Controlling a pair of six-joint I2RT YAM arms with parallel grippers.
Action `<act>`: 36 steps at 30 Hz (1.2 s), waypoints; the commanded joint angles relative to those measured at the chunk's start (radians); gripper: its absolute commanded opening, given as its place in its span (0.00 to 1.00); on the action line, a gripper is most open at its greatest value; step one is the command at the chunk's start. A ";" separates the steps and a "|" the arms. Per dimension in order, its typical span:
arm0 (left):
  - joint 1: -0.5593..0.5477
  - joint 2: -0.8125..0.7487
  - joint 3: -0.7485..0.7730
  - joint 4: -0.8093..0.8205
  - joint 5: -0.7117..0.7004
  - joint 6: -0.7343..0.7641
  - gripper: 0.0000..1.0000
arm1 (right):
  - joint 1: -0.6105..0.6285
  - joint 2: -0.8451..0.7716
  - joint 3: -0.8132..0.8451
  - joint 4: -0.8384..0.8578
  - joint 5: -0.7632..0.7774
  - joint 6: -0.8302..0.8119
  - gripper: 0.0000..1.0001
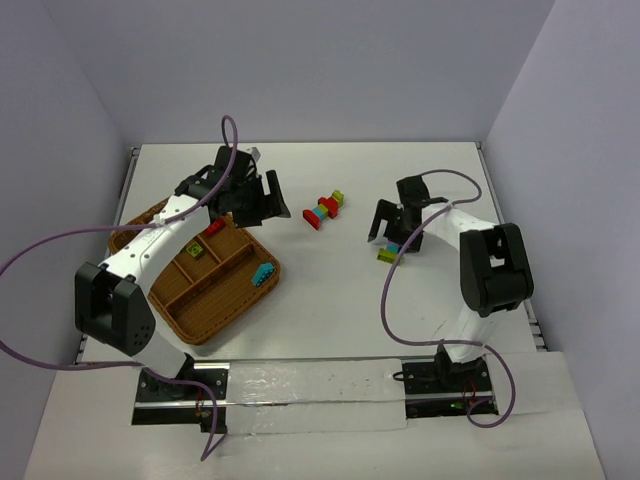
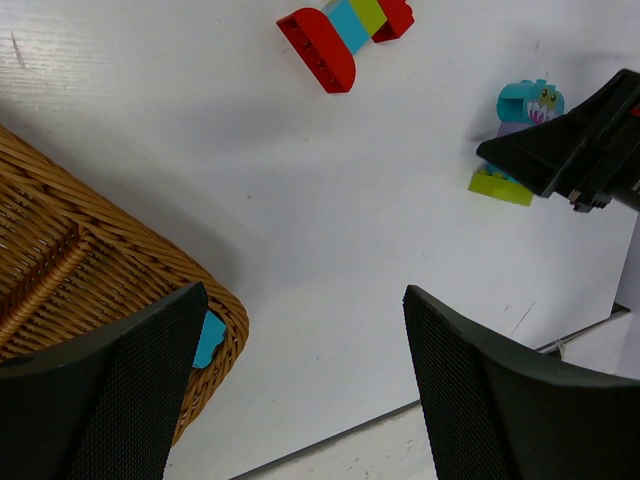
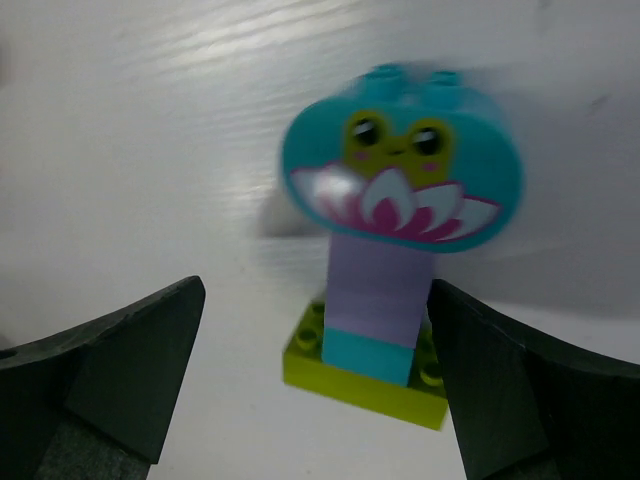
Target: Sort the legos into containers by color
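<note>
A stack of a teal frog-face brick (image 3: 400, 160), a purple brick (image 3: 378, 290) and a lime base (image 3: 365, 378) lies on the white table. My right gripper (image 3: 315, 385) is open around its lower end, the right finger close beside it. The stack (image 1: 389, 252) and right gripper (image 1: 388, 235) also show in the top view. A red, teal and green stack (image 1: 325, 208) lies mid-table. My left gripper (image 1: 262, 205) is open and empty above the far right corner of the wicker tray (image 1: 175, 305). The tray holds a red brick (image 1: 214, 228), a green brick (image 1: 194, 250) and a teal brick (image 1: 264, 273).
In the left wrist view the tray corner (image 2: 90, 270) is at the left, with the teal brick (image 2: 210, 338) inside its rim. The red stack (image 2: 340, 35) and the frog stack (image 2: 525, 105) lie beyond. The table's near edge runs bottom right.
</note>
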 commanded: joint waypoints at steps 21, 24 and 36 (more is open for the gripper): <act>-0.005 -0.057 -0.004 -0.004 0.003 0.038 0.86 | 0.097 0.026 0.175 -0.138 0.236 0.148 0.97; -0.005 -0.053 -0.008 -0.003 -0.003 0.042 0.86 | 0.086 0.047 0.170 -0.139 0.252 0.173 0.95; -0.005 -0.047 -0.012 0.001 -0.019 0.045 0.86 | 0.064 0.065 0.147 -0.119 0.273 0.229 0.69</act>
